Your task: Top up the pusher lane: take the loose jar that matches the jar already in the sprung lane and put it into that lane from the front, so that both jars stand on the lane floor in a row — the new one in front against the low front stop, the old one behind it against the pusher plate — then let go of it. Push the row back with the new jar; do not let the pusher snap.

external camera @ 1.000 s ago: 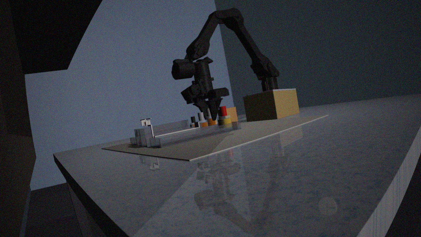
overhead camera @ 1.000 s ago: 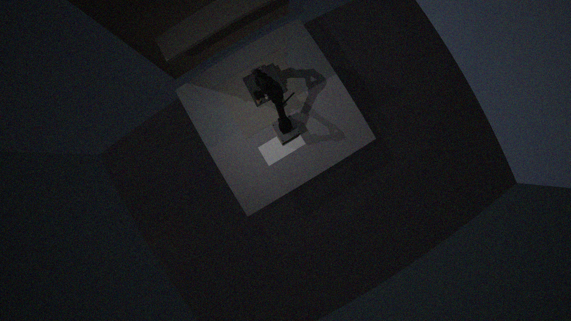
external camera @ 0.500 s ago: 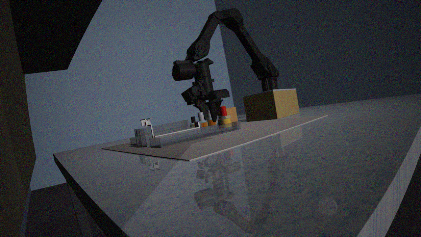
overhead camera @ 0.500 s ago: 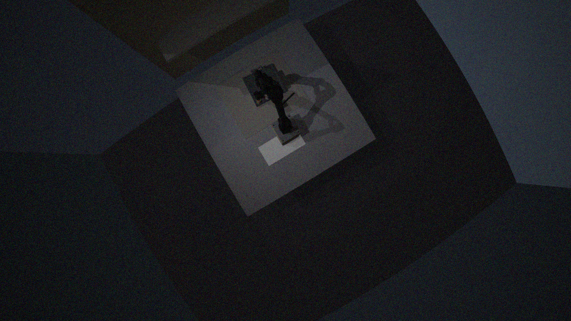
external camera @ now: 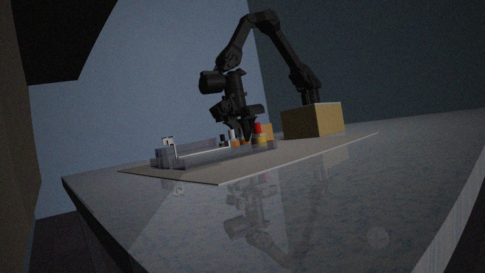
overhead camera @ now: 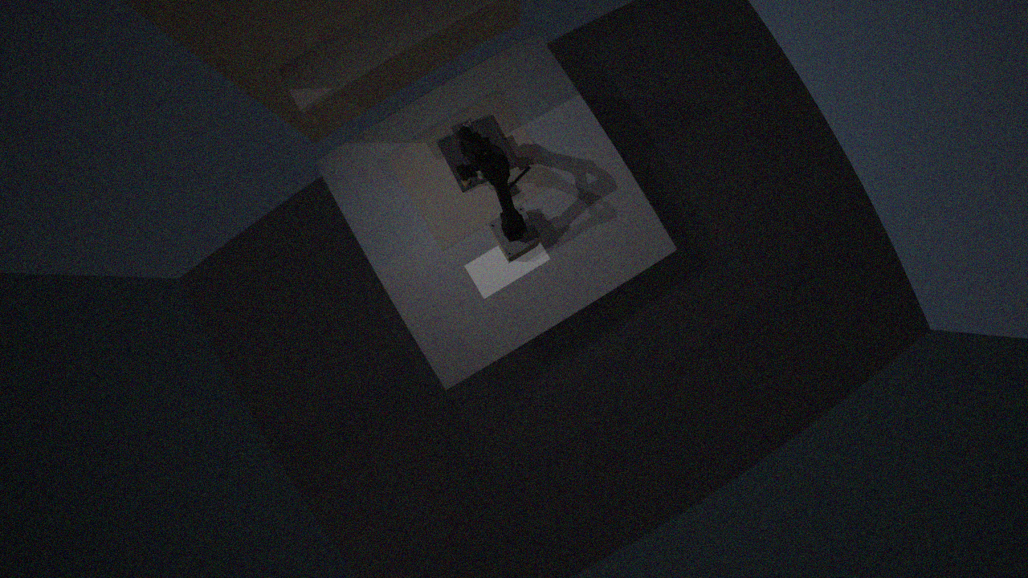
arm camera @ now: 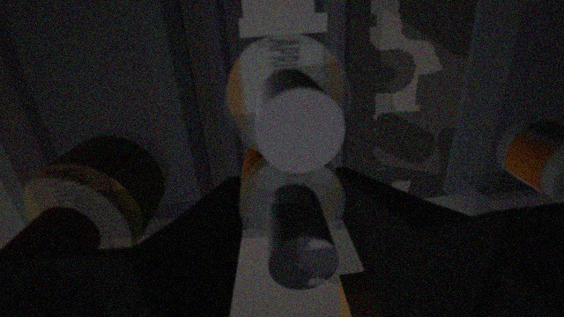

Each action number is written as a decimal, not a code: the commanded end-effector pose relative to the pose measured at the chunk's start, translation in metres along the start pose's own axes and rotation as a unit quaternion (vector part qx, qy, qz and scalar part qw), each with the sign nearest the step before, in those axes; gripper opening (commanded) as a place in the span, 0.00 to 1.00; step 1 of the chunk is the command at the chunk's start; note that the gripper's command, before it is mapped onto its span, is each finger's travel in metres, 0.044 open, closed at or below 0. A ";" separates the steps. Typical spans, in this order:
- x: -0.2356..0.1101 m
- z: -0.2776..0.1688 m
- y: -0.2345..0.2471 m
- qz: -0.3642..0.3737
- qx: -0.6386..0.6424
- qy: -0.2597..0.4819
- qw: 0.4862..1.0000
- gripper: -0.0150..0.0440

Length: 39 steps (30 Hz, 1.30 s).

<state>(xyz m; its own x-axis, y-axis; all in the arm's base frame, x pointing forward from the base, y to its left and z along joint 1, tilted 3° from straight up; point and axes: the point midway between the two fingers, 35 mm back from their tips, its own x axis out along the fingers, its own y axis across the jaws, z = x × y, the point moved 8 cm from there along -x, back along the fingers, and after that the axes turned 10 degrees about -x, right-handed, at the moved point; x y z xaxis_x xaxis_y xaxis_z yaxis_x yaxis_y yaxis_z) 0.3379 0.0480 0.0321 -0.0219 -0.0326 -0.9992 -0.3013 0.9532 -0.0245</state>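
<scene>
My gripper (external camera: 244, 138) (arm camera: 288, 182) is shut on a white-capped jar with an orange label (external camera: 242, 141) (arm camera: 301, 238). It holds the jar upright, low between the rails at the front end of the grey lane (external camera: 210, 159). I cannot tell whether the jar touches the lane floor. The matching jar (external camera: 232, 135) (arm camera: 300, 128) stands just behind it in the lane, close to or touching the held one. A pale pusher plate (arm camera: 282, 19) shows behind that jar. In the dark top view only the arm (overhead camera: 488, 172) is clear.
A red-capped jar with a yellow band (external camera: 258, 133) (arm camera: 88, 189) stands close beside the lane front. A black-capped jar (external camera: 222, 137) and an orange-labelled jar (arm camera: 526, 158) are on the other side. The tan base box (external camera: 312, 120) stands behind. A white bracket (external camera: 168, 139) marks the lane's far end.
</scene>
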 end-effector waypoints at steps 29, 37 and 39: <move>0.001 -0.002 0.000 -0.003 -0.002 -0.008 1.000 0.25; 0.001 -0.004 0.000 -0.003 -0.002 -0.008 1.000 0.25; 0.001 -0.004 0.000 -0.003 -0.002 -0.008 1.000 0.25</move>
<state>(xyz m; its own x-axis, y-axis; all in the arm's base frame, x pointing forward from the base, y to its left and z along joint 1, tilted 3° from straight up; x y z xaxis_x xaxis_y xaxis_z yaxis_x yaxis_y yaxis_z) 0.3333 0.0473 0.0310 -0.0143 -0.0315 -0.9994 -0.3014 0.9531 -0.0257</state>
